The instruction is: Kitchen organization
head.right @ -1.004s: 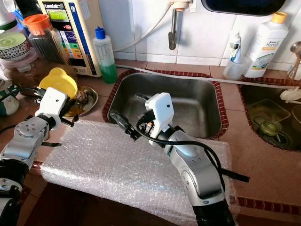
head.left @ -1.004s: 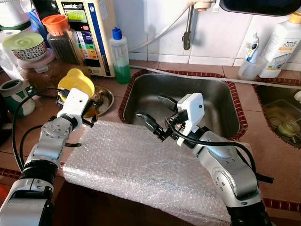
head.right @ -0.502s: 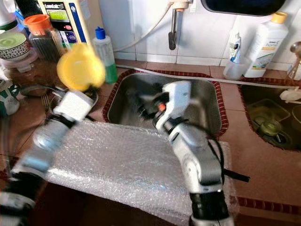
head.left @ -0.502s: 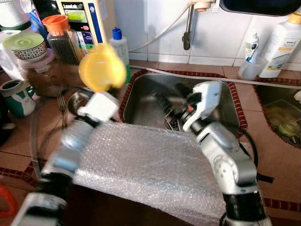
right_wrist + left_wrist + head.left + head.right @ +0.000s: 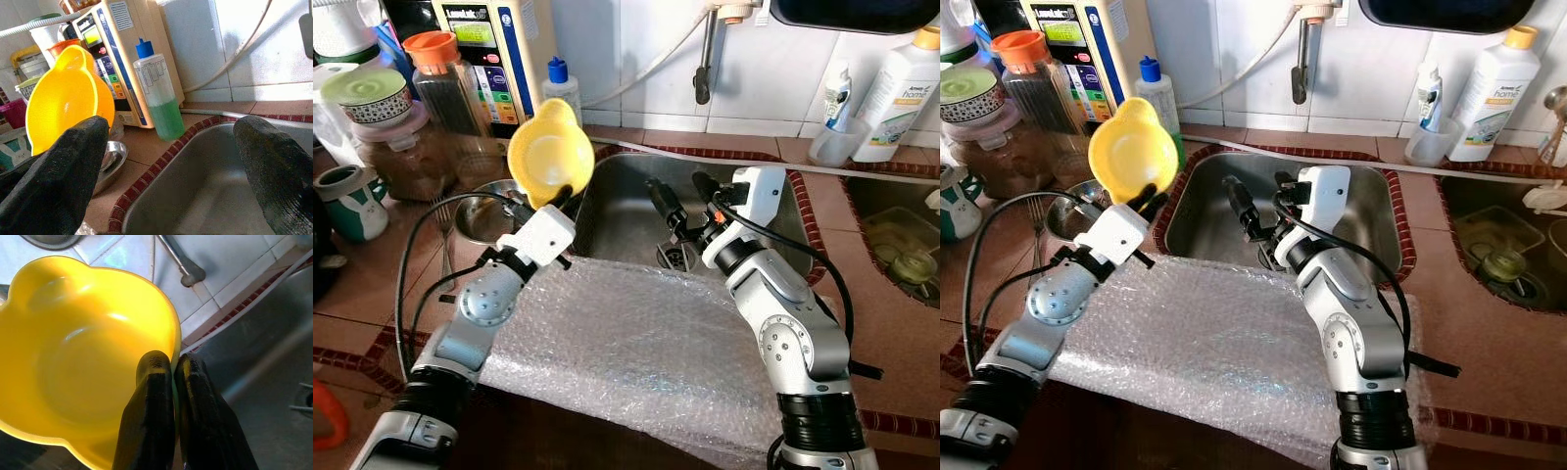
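Bowl point(image 5: 551, 155), yellow, hangs in the air at the sink's point(image 5: 636, 211) left rim, pinched by its edge in the left claw point(image 5: 172, 374), fingers clenched on the wall. Sink basin lies just to the bowl's right and below it. Right claw point(image 5: 683, 191) sits spread wide and empty over the sink, near the drain point(image 5: 675, 257). Left arm is the nearer one; likely next is bringing the bowl to the right claw. Bubble wrap point(image 5: 626, 348) covers the counter point(image 5: 891, 323) in front of the sink.

Head stereo above sink point(image 5: 705, 215); wrist close-ups
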You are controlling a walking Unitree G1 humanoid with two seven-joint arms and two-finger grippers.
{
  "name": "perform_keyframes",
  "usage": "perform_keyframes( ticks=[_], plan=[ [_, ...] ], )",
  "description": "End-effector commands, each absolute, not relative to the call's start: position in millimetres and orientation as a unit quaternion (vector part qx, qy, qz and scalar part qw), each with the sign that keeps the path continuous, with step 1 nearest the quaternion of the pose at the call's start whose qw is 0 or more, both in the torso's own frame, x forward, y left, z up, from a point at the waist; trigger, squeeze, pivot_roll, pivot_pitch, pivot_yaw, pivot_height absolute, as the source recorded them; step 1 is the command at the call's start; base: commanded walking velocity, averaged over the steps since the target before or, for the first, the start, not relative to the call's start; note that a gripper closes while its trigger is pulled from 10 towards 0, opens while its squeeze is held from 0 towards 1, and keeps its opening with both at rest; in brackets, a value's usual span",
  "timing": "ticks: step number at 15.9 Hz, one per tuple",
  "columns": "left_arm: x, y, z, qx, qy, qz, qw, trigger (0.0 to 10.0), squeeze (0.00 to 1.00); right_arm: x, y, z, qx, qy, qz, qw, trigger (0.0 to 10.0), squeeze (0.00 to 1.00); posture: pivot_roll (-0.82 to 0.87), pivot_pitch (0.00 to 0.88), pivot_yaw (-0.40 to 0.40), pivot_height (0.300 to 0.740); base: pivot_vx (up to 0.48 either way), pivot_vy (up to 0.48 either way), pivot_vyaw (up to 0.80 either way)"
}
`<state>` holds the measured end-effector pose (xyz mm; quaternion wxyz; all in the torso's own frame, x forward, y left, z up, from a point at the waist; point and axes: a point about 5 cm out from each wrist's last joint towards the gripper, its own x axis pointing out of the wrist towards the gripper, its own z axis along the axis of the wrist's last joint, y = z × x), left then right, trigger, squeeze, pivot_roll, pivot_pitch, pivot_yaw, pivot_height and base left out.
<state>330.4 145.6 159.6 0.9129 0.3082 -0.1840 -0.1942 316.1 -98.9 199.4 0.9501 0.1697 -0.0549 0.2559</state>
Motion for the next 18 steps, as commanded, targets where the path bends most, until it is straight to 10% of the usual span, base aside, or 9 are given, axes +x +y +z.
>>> perform_keyframes(
  ticks=[1,10,12,18],
  plan=[
    [327.0,141.3,163.0,0.325,-0.205,-0.205,0.9,0.0,0.0,319.1,-98.6,203.4,0.185,-0.054,0.255,0.947,10.0,0.0,0.03,0.013,0.068,0.74,0.0,0.0,0.0],
    [309.4,80.5,160.6,0.304,-0.255,-0.315,0.862,0.0,0.0,334.8,-80.4,209.0,0.258,-0.027,0.273,0.926,10.0,0.0,0.03,0.015,0.078,0.74,0.0,0.0,0.0],
    [308.3,77.4,161.7,0.303,-0.261,-0.32,0.859,0.0,0.0,340.6,-77.3,199.7,0.228,0.005,0.254,0.94,0.0,0.0,0.03,0.015,0.079,0.74,0.0,0.0,0.0],
    [303.9,75.7,160.3,0.297,-0.264,-0.32,0.86,0.0,0.0,355.3,-85.4,200.8,0.206,0.012,0.201,0.958,0.0,0.0,0.03,0.017,0.075,0.74,0.0,0.0,0.0]
  ],
)
